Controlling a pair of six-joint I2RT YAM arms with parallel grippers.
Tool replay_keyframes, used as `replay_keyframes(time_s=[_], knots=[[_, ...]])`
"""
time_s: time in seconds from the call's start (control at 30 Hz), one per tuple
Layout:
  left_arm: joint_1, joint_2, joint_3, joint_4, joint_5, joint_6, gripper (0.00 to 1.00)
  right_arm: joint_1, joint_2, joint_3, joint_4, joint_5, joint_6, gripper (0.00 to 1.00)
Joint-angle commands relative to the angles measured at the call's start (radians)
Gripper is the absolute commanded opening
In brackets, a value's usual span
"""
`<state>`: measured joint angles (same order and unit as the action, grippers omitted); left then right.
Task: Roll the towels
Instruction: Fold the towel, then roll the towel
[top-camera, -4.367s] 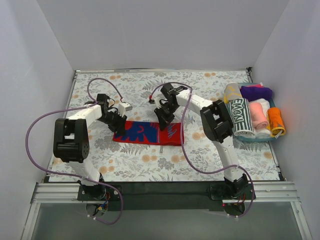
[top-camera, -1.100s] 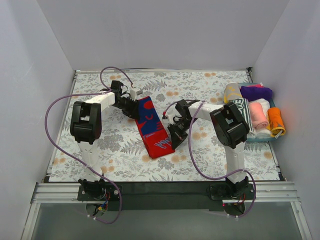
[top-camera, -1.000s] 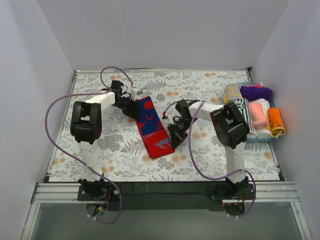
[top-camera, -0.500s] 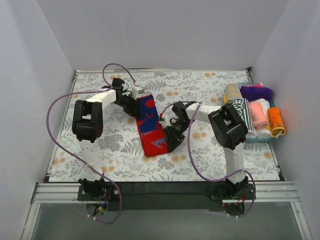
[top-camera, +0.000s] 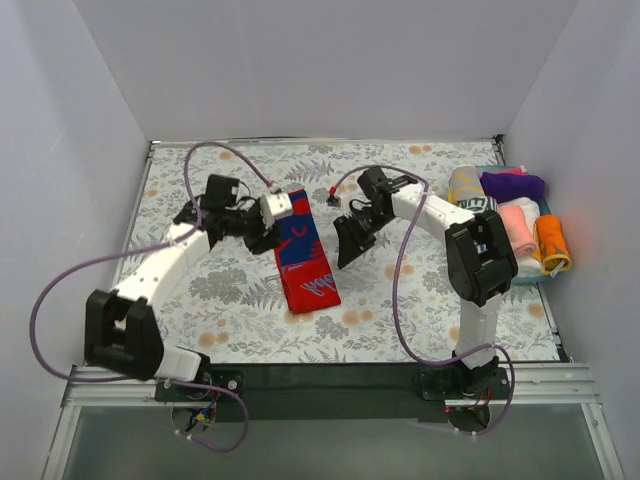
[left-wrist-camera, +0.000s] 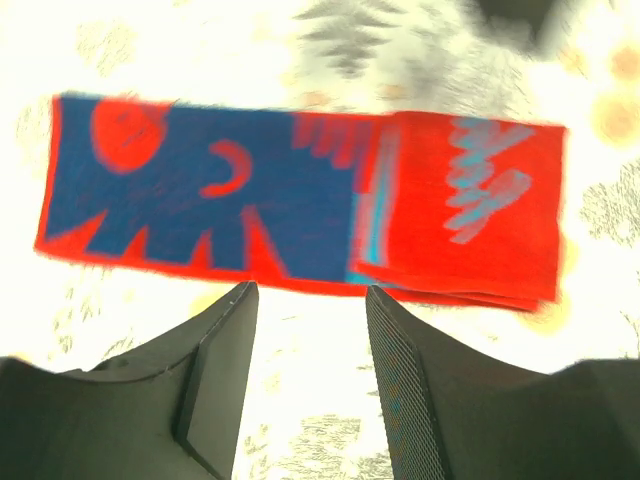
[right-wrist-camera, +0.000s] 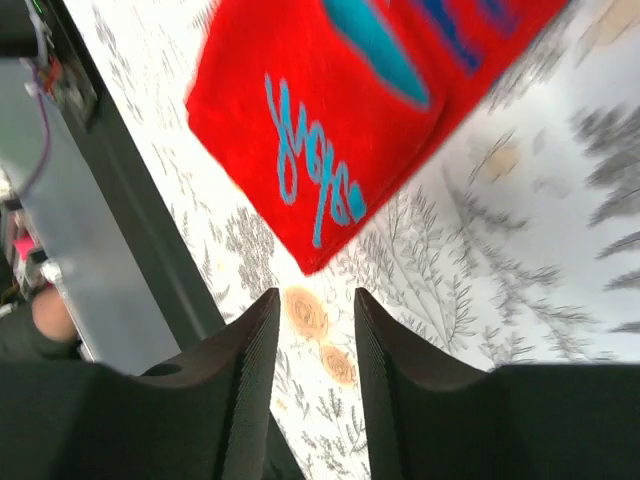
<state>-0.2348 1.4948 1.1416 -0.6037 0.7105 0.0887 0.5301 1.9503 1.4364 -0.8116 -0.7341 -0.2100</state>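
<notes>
- Red-and-blue towel (top-camera: 305, 255) lies flat, folded into a long strip between the grippers.
- Left gripper (left-wrist-camera: 308, 300), right gripper (right-wrist-camera: 315, 298): fingers partly spread, empty, clear of cloth.
- Step, likely: strip ready, rolling not yet begun.
- Next, probably: pinch one short end, roll tight.

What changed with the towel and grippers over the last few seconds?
The red and blue towel was swung from lying crosswise to running far-to-near. The left gripper and right gripper have let go of it and hover open, clear of it. The towel remains flat and unrolled, and the rolled towels at the right are unchanged.
</notes>
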Motion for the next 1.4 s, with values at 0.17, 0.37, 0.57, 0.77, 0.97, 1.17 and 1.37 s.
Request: replay_keyframes(time_s=[0.17, 0.37, 0.57, 0.77, 0.97, 1.17, 1.37], knots=[[-0.438, -0.243, -0.359, 0.173, -0.429, 0.138, 0.45, 0.045, 0.120, 0.234, 0.031, -0.174, 0.038, 0.34], [-0.581, -0.234, -0.476, 0.280, -0.532, 0.143, 0.45, 0.070, 0.226, 0.187, 0.141, -0.231, 0.090, 0.31], [-0.679, -0.202, -0.520, 0.341, -0.583, 0.141, 0.47, 0.071, 0.303, 0.154, 0.213, -0.185, 0.141, 0.32], [-0.742, -0.169, -0.560, 0.401, -0.635, 0.167, 0.47, 0.071, 0.322, 0.117, 0.244, -0.157, 0.178, 0.34], [-0.764, -0.168, -0.508, 0.365, -0.620, 0.143, 0.49, 0.071, 0.334, 0.116, 0.250, -0.149, 0.190, 0.35], [-0.768, -0.166, -0.473, 0.305, -0.530, 0.079, 0.50, 0.071, 0.335, 0.111, 0.250, -0.146, 0.190, 0.36], [-0.768, -0.141, -0.453, 0.286, -0.588, 0.037, 0.74, 0.070, 0.345, 0.116, 0.249, -0.152, 0.192, 0.36]])
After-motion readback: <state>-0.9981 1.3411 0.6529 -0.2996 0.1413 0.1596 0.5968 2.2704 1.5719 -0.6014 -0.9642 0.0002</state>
